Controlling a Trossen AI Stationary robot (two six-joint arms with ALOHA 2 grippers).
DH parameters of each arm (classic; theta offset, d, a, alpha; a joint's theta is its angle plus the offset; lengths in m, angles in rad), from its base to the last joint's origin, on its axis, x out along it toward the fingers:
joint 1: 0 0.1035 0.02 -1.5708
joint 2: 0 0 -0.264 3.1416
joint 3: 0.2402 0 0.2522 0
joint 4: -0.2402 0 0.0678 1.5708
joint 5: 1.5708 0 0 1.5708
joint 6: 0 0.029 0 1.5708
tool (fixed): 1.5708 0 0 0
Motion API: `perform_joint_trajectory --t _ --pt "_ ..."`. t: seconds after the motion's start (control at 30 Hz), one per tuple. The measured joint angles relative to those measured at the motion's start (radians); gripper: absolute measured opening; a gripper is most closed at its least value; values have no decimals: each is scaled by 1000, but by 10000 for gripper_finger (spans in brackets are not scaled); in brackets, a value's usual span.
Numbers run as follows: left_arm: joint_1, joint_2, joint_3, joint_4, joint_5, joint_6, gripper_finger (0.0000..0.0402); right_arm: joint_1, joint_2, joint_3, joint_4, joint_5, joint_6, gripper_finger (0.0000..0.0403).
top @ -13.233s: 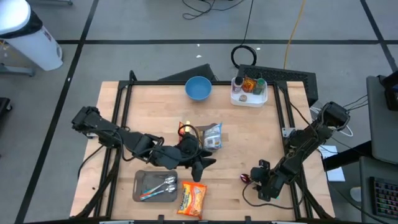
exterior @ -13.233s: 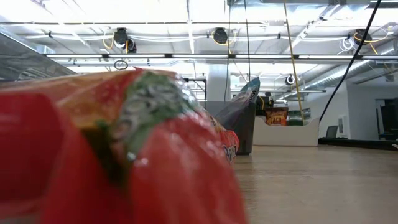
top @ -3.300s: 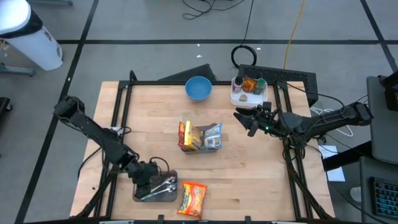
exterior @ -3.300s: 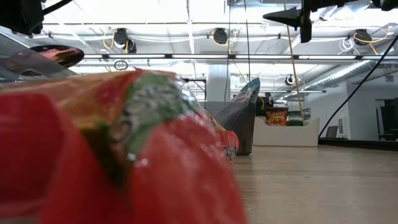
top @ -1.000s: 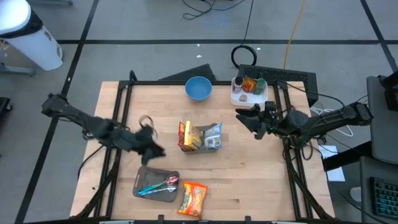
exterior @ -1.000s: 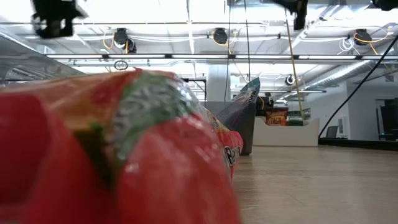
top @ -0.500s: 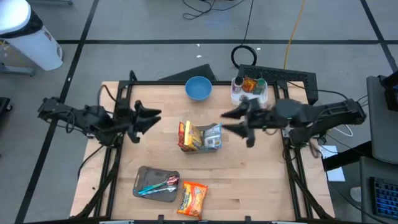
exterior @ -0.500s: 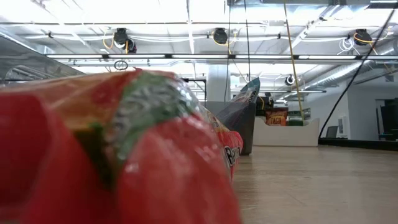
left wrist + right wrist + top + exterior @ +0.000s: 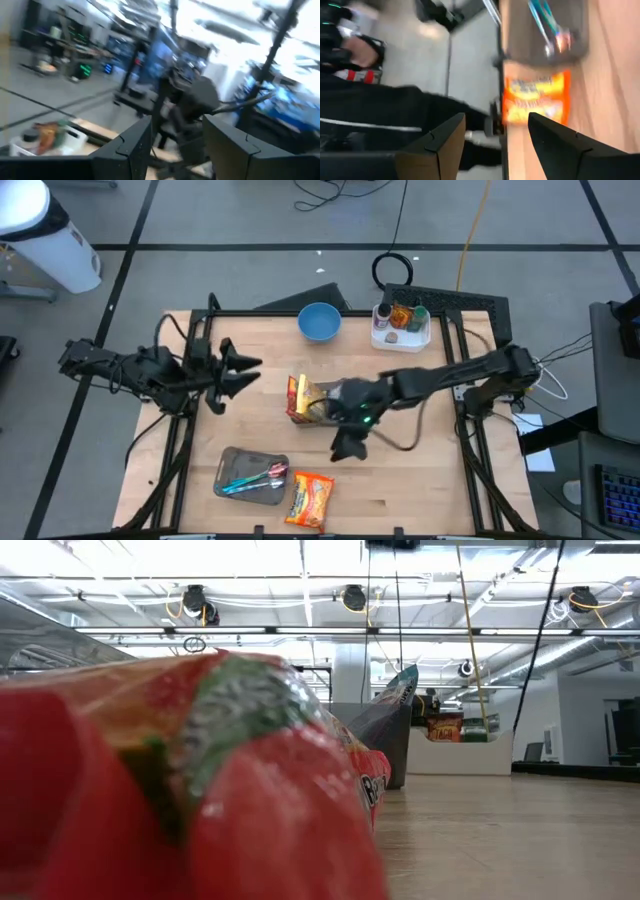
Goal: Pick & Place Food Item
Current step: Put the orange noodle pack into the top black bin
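The desk (image 9: 420, 470) fills the middle of the high view, its food laid out in reach of both arms. At frame centre snack bags (image 9: 322, 400) stand upright in a grey bin, which is probably why none has toppled. The right gripper (image 9: 345, 446) sits just below and right of them, fingers spread with nothing between, aimed toward the lower edge where the orange packet (image 9: 309, 499) lies flat beside the grey tray (image 9: 250, 477) of utensils; that packet looks like its likely pick. The left gripper (image 9: 238, 372) waits at centre left, fingers parted and empty. The blue bowl (image 9: 319, 322) sits at upper centre, a likely drop place.
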Motion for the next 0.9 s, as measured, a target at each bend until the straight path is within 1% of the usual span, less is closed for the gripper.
perform_joint_trajectory --t 0.07,0.13,0.23,0.37,0.43,0.53,0.63,0.7,0.9 --pt "0 0 0 -37 54 -5 182 5 53 0 -13 -24 33 210" --pt "0 0 0 -76 92 -30 182 13 100 0 -15 -22 68 210" --pt "0 0 0 -136 141 -94 182 27 167 0 34 -25 108 210" --pt "-10 0 0 -205 218 -175 182 55 238 -1 78 -28 114 210" --pt "-20 0 0 -241 240 -197 182 68 260 -1 63 -34 103 210" --pt "-39 1 -1 -275 241 -216 182 88 283 -13 75 -33 92 210" --pt "-52 1 -1 -281 241 -219 182 108 303 -35 97 32 88 210" --pt "-57 0 -1 -280 241 -219 182 116 306 -63 120 52 87 210" --pt "-57 0 -1 -278 241 -239 182 112 312 -198 322 88 196 210"
